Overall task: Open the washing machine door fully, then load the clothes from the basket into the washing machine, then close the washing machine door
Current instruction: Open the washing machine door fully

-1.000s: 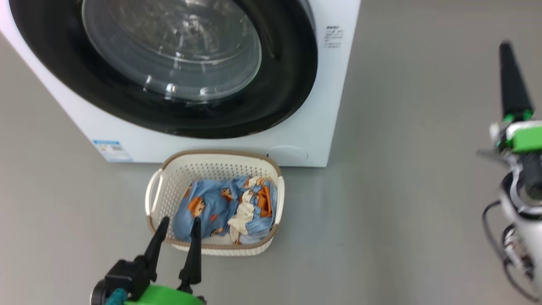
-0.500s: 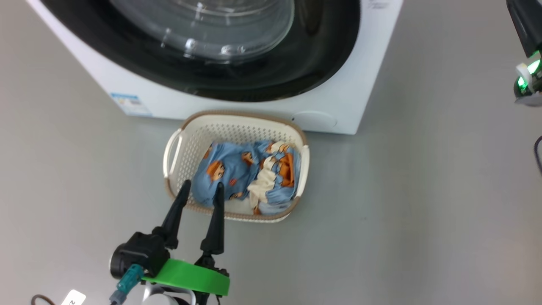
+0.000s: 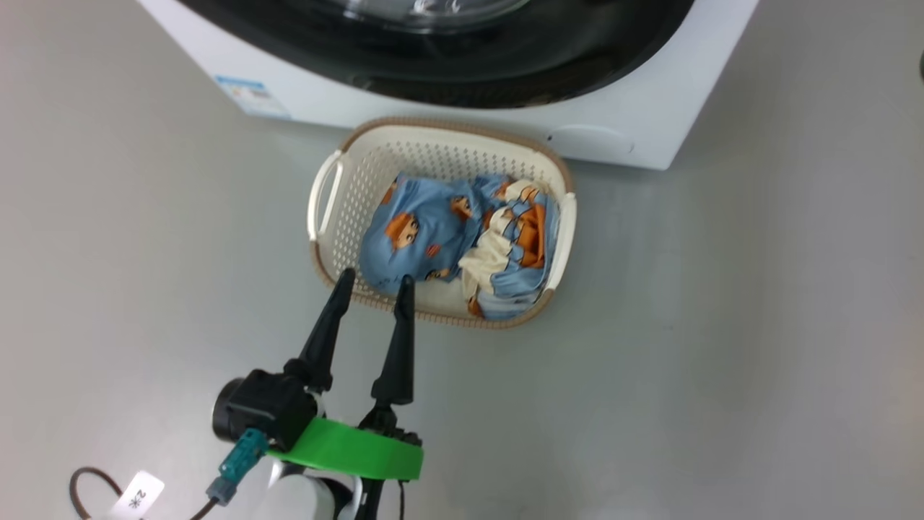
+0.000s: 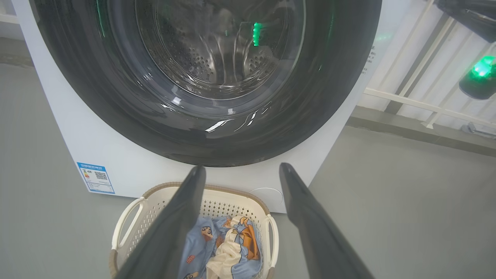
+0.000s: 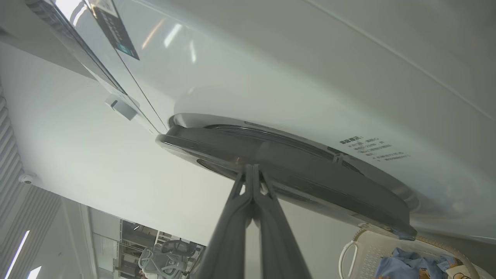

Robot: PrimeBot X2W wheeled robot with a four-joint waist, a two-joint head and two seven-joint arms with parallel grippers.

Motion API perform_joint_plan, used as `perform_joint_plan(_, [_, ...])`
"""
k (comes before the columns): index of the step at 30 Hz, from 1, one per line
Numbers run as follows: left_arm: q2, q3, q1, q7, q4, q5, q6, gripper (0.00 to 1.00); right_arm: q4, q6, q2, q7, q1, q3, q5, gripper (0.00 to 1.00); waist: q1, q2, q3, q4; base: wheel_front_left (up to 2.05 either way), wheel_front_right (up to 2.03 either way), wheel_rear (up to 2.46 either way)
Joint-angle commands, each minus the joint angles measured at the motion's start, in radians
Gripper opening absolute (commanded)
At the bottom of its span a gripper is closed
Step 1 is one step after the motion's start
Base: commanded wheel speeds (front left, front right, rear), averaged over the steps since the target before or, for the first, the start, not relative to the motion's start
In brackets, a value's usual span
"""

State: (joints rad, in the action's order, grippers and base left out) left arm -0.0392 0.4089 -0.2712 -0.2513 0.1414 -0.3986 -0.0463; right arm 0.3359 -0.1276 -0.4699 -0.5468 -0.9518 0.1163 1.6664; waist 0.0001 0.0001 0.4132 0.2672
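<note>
— Head view is showing the basket (image 3: 447, 124) sitting on the floor (image 3: 722, 361), touching or just beside the washer (image 3: 635, 115) at its 12 o'clock. Are the clothes (image 3: 433, 231) lying inside it?
— They are, bunching toward the basket's 4 o'clock side. The left hand (image 3: 376, 276) is hanging by the basket's 7 o'clock rim, its fingers (image 3: 325, 332) standing apart, gripping nothing.
— And the right hand?
— Right wrist view is showing the right hand (image 5: 250, 167) with its own pair pressing together, tips pointing at the edge of the door (image 5: 310, 182). Whether they are touching it or hooking behind it, I cannot tell.
— Is the door opening?
— It is looking shut or barely cracked; left wrist view is giving the black ring lying flat against the washer front.
— So what is worrying you?
— Slipping, mostly. That rim is glossy and curving, and two thin closed fingers are offering little purchase, so a pull is likely skating off instead of releasing the latch.
— Anything else?
— The basket is crowding the door's 6 o'clock. If the door is swinging wide and low, I am guessing it could be brushing the brown rim and nudging the basket away. The left hand, hanging so near, is also risking a knock against the basket if the waist is turning during the pull.
</note>
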Motion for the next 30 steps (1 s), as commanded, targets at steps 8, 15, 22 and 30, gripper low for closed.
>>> perform_joint_plan(8, [-0.011, 0.026, -0.045, -0.01, -0.061, -0.032, -0.025, 1.0, 0.006, -0.003, -0.011, -0.074, -0.093, 0.001, -0.031, 0.0, -0.0001, -0.0001, 0.101, 0.07, 0.0, 0.0, 0.0])
perform_joint_plan(15, [-0.011, 0.058, -0.065, -0.01, -0.076, -0.053, -0.035, 1.0, 0.019, -0.003, -0.007, -0.086, -0.152, 0.009, -0.069, 0.0, -0.0001, -0.0001, 0.143, 0.106, 0.0, 0.0, 0.0])
perform_joint_plan(22, [-0.011, 0.075, -0.077, -0.01, -0.091, -0.075, -0.044, 1.0, 0.025, -0.003, -0.004, -0.098, -0.197, 0.027, -0.095, 0.0, -0.0001, -0.0001, 0.173, 0.125, 0.0, 0.0, 0.0])
perform_joint_plan(30, [-0.011, 0.098, -0.095, -0.01, -0.112, -0.099, -0.054, 1.0, 0.04, -0.003, -0.009, -0.1, -0.24, 0.037, -0.112, 0.0, -0.0001, -0.0001, 0.201, 0.141, 0.0, 0.0, 0.0])
